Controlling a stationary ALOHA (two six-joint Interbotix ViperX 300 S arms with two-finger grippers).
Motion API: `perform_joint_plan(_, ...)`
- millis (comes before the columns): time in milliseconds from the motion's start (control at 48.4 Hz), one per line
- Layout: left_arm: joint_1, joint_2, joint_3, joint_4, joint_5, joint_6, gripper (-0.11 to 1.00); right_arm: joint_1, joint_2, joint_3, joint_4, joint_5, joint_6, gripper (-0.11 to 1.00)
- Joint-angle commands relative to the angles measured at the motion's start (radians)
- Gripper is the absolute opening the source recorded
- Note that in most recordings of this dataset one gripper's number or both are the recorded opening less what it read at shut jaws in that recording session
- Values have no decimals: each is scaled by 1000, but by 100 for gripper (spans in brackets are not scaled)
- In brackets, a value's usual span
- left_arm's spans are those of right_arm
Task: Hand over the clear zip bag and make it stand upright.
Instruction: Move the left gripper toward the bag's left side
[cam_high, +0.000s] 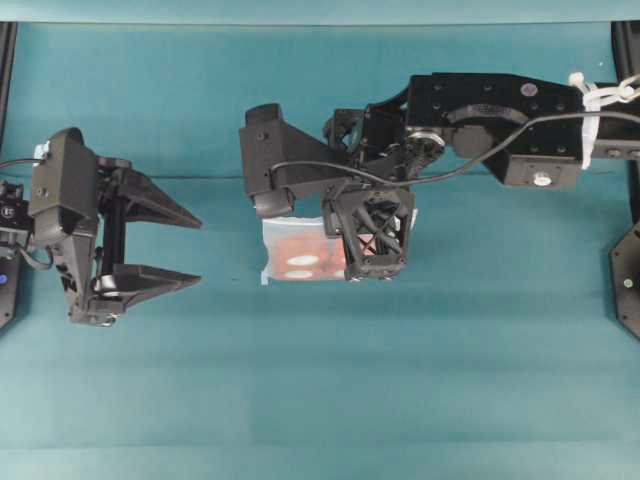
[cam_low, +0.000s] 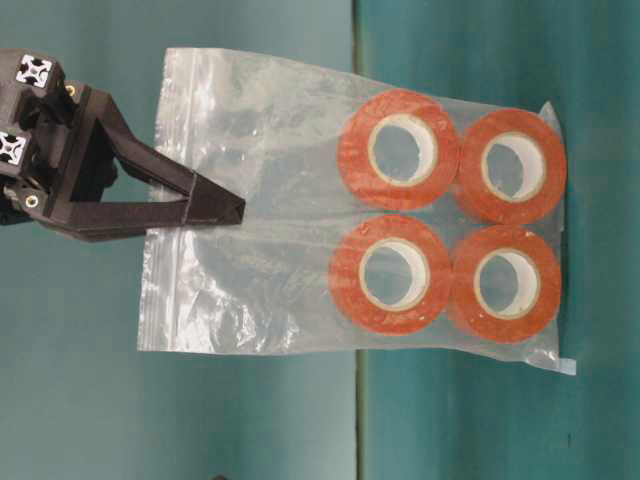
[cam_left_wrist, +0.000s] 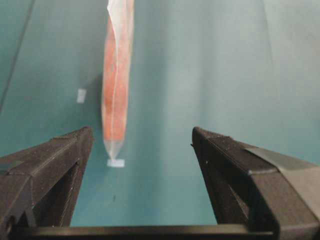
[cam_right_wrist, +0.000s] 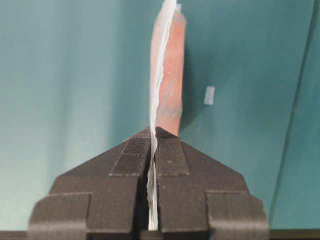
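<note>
Seen from the left wrist, the left gripper (cam_left_wrist: 142, 145) has its jaws spread wide with nothing between them. The clear zip bag (cam_left_wrist: 116, 85) hangs ahead of them, edge-on and a little toward the left-hand jaw, still well apart from both tips. Its long axis runs up and down, with the four orange rolls (cam_low: 447, 228) stacked low in the plastic and its bottom corner at or just above the teal desk (cam_left_wrist: 210, 75); whether it actually touches is not clear. In the overhead view the left gripper (cam_high: 190, 247) points across at the bag (cam_high: 292, 250), which hangs beneath the right arm, so the right arm is the nearer one and in fact carries it. The right gripper (cam_right_wrist: 152, 131) has its jaws pressed together on the bag's upper edge (cam_right_wrist: 161, 60), the film pinched flat between the pads, near the zip strip (cam_low: 160, 210). For the handover, the left jaws likely need to advance and shift slightly sideways so the thin bag passes between them.
</note>
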Motion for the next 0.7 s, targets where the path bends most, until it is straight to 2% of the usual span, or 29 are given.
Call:
perform_joint_plan(0,-5,25,-2,0,-9,2,88,5,-15,-11,3,-6,-5,1)
perform_joint_plan(186,-5,110,3,0,-49,2,88,9,-14,-5,3,-12,-5,1)
perform_joint_plan(476,0,239,2,0,-222,9,88,11,-12,-3,3,-21,0,1)
perform_joint_plan(682,14,351,-3,2,-268,6,95,12,-12,-2,3,-21,-3,1)
